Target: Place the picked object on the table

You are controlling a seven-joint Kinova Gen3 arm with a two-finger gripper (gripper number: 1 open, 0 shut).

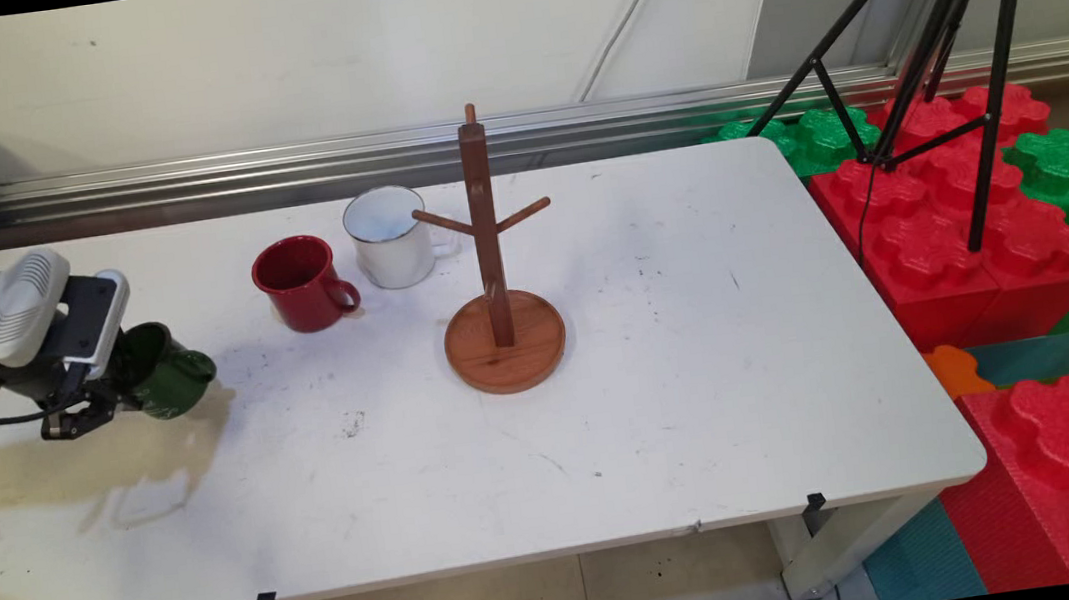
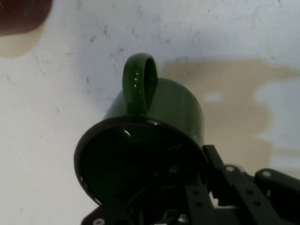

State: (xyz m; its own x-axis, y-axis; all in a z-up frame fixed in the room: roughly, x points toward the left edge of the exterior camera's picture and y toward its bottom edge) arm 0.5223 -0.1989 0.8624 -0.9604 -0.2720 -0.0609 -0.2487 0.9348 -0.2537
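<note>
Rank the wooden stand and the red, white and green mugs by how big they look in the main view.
1. Stand, clearly largest.
2. Red mug and white mug: about alike, so no ranking between them.
3. Green mug looks smallest, but the claw gripping it hides part of it, so that is unsure.

Red mug (image 1: pixel 301 283), white mug (image 1: pixel 389 237) and wooden mug tree (image 1: pixel 495 274) stand on the table (image 1: pixel 687 403).
</note>
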